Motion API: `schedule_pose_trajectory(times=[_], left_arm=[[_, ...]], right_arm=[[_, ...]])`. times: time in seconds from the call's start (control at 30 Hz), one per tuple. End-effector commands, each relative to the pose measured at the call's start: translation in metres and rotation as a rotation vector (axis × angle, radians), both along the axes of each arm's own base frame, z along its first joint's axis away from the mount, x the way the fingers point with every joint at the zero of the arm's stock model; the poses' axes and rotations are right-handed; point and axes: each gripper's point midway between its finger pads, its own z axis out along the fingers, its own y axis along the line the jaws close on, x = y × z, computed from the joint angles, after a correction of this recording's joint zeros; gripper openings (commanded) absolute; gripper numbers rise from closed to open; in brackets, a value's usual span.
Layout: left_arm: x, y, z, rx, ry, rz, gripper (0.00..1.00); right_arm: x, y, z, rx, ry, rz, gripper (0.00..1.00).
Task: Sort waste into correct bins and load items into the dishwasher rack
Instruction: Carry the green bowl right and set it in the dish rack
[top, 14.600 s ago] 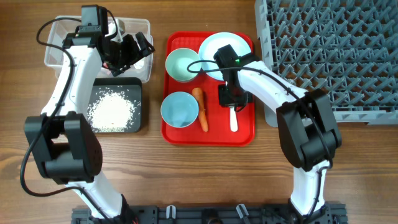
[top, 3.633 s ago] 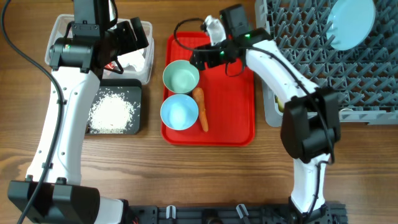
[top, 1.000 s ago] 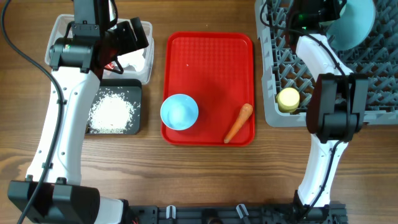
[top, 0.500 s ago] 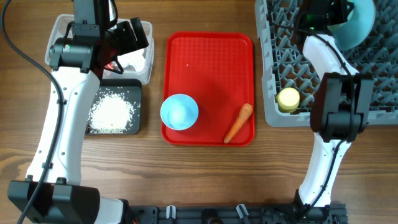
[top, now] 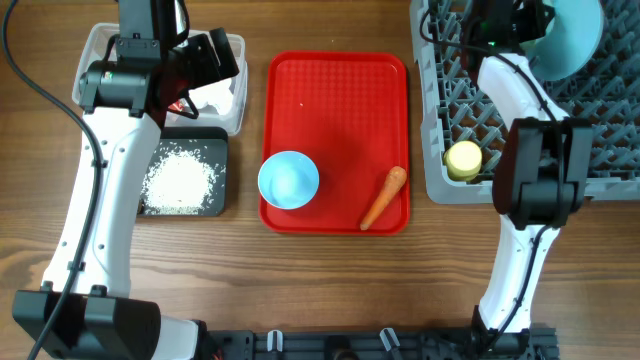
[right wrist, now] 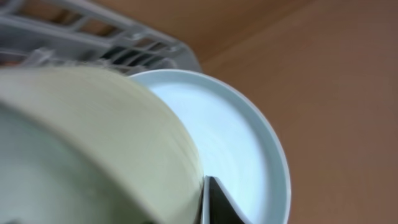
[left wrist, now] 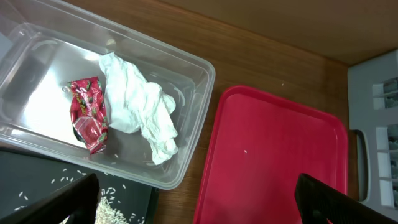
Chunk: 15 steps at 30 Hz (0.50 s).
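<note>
Wood-grain table lies under both my arms, but my right gripper [top: 505,22] is up over the far end of the grey rack [top: 600,130]. A pale bowl [right wrist: 81,143] sits hard against these fingers. It fills the lower left of my right wrist view, and only one dark fingertip [right wrist: 214,202] shows at its rim. I cannot tell whether the jaws grip it or have let go. Just beyond the bowl, on the side away from my fingers, the blue plate [right wrist: 236,143] stands on edge in the rack. I judge any pull-back should run away from that plate.

My left gripper [left wrist: 199,205] hangs wide open and empty. The clear tub [left wrist: 205,68] is below and to its left, with the red wrapper [left wrist: 87,115] and white tissue [left wrist: 140,112] inside.

Further out, the yellow cup [top: 463,158] sits at the rack's near edge. On the red tray [top: 340,90] between my arms, the blue bowl [top: 289,180] lies toward my left. The carrot [top: 383,197] lies toward my right, its long axis slanting up toward the rack. The right arm looks better placed for the carrot. Rice [top: 180,180] sits in the black tray [top: 222,140].
</note>
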Motion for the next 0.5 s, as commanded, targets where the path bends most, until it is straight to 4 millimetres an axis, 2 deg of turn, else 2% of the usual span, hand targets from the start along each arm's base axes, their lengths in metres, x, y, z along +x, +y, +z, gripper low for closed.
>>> schedule_pose_trajectory(times=[0.0,0.1,0.17,0.37,0.47], left_arm=[[0.001,0.001,0.0,0.001,-0.001,0.011,1.0],[0.001,0.001,0.0,0.001,-0.001,0.011,1.0],[0.001,0.001,0.0,0.001,-0.001,0.011,1.0],[0.001,0.001,0.0,0.001,-0.001,0.011,1.0],[0.001,0.001,0.0,0.001,-0.001,0.011,1.0]], right_arm=[[0.004,0.023,-0.021,0.012,0.047,0.05,0.53],[0.004,0.024,-0.021,0.012,0.051,0.051,0.76],[0.004,0.024,-0.021,0.012,0.051,0.052,0.84],[0.006,0.032,-0.021,0.008,0.055,0.065,0.96],[0.008,0.043,-0.021,0.002,0.067,0.091,1.0]])
